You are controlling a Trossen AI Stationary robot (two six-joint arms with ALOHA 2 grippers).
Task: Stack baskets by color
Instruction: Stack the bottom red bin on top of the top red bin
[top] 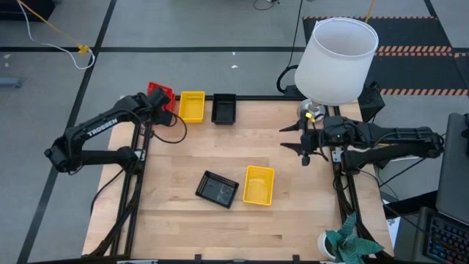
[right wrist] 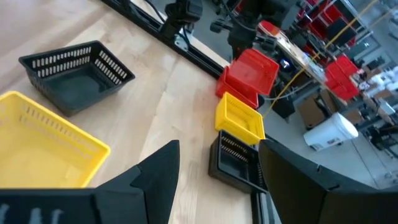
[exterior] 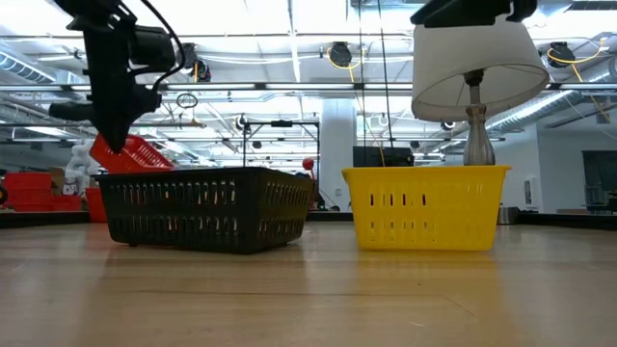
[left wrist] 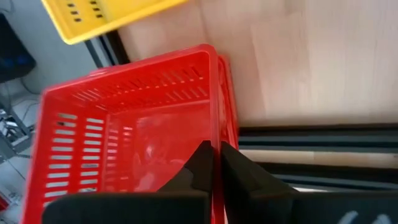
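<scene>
My left gripper (top: 163,103) is at the table's far left corner, shut on a red basket (left wrist: 130,130). That basket shows tilted in the low view (exterior: 135,154), over another red basket (right wrist: 235,90). A yellow basket (top: 192,105) and a black basket (top: 223,108) stand next to it along the far edge. Another black basket (top: 218,188) and another yellow basket (top: 258,184) rest on their bottoms mid-table. My right gripper (top: 304,139) hangs open above the table's right side, touching nothing. My left gripper pinches one side wall of the red basket at its rim (left wrist: 214,134), one finger inside the basket and one outside. The fingers slant down from above. The basket hangs tilted. Whether it touches the red basket below, I cannot tell.
A large white lampshade (top: 335,59) on a lamp stands at the far right corner, beside the right arm. A green plant (top: 352,246) sits at the near right corner. Bare wood lies between the far row and the two middle baskets.
</scene>
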